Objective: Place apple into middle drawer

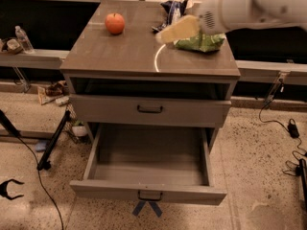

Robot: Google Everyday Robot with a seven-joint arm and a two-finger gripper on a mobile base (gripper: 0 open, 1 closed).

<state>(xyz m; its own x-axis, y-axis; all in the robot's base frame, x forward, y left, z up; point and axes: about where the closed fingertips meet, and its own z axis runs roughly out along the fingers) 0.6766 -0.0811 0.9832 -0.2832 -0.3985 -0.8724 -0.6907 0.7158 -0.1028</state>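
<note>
The apple (114, 23), small, round and red-orange, sits on the far left part of the grey cabinet top (120, 56). The middle drawer (148, 174) is pulled out at the bottom front, its plain grey tray bare, with a dark bar handle (150, 195) on its front. My gripper (168, 34), cream-coloured on a white arm, hovers over the middle back of the cabinet top. It is to the right of the apple, apart from it, and holds nothing that shows.
A green snack bag (204, 42) and a dark bag (169, 9) lie at the back right of the top. A closed drawer front (150, 109) sits under a dark slot. A bottle (23, 38) stands on the left ledge. Cables (283, 126) trail on the floor.
</note>
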